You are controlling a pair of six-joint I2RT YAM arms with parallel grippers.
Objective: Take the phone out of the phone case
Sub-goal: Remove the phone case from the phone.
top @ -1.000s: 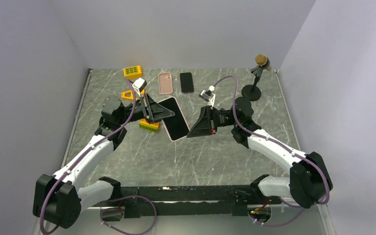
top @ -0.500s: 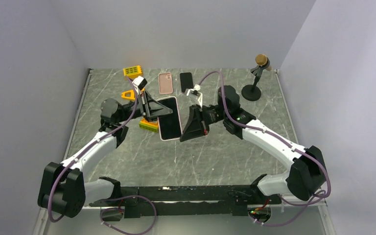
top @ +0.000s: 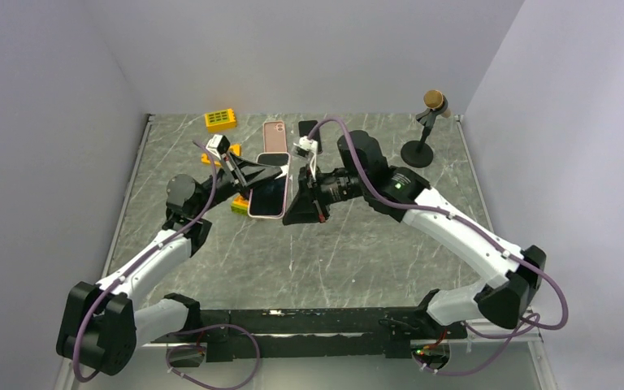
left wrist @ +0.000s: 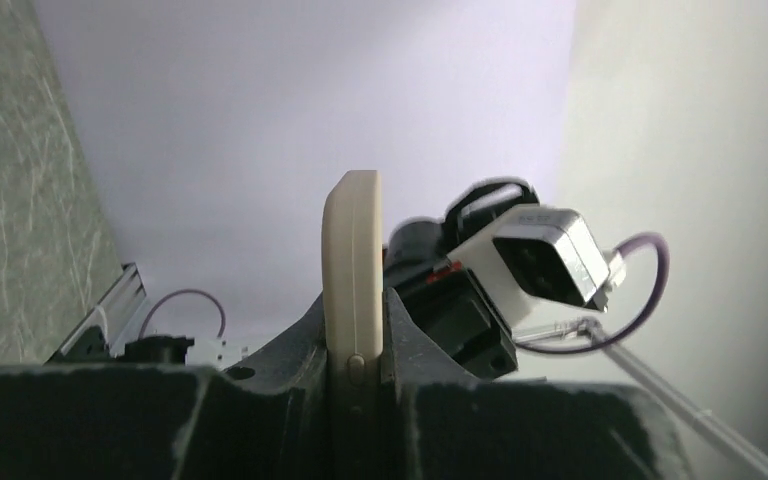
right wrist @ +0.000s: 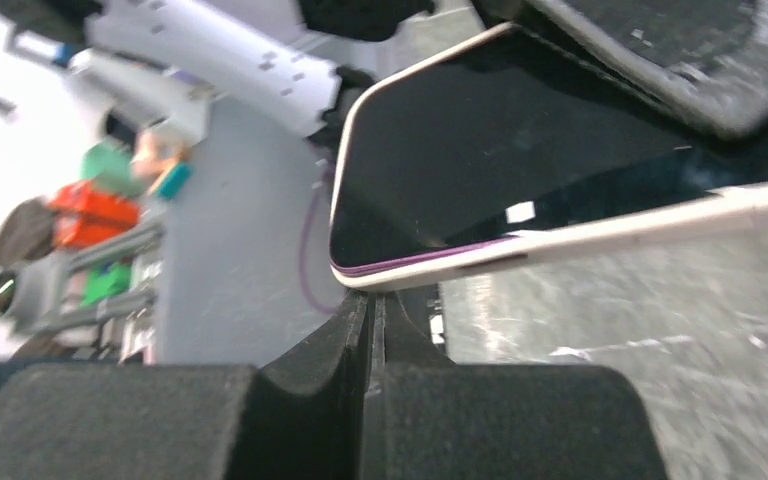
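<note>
Grey-veined marble table [top: 357, 252] between plain pale walls; both my arms meet above its middle, well off the surface

Left claw [left wrist: 352, 325]: clamped on the phone case [left wrist: 352, 240], whose cream edge stands upright between its fingers [left wrist: 290, 365]; the phone [right wrist: 500, 160] is seated inside, dark screen facing my right claw

Right claw [right wrist: 370, 300]: jaws drawn together with nothing seen between them; their tips sit just under the case's lower rim; whether they touch it I cannot tell

Change over the last second: my left claw has raised the case and turned it from a slant to nearly straight front-to-back; my right claw, already just beside the screen, has stayed beside it; I judge this to be the end of the approach, with one claw bracing the case and the other placed to push or pry at the rim; no gap shows between phone and case, so removal is not yet begun

Beyond both claws: a spare pink case [top: 275, 136] lies flat, untouched
</note>
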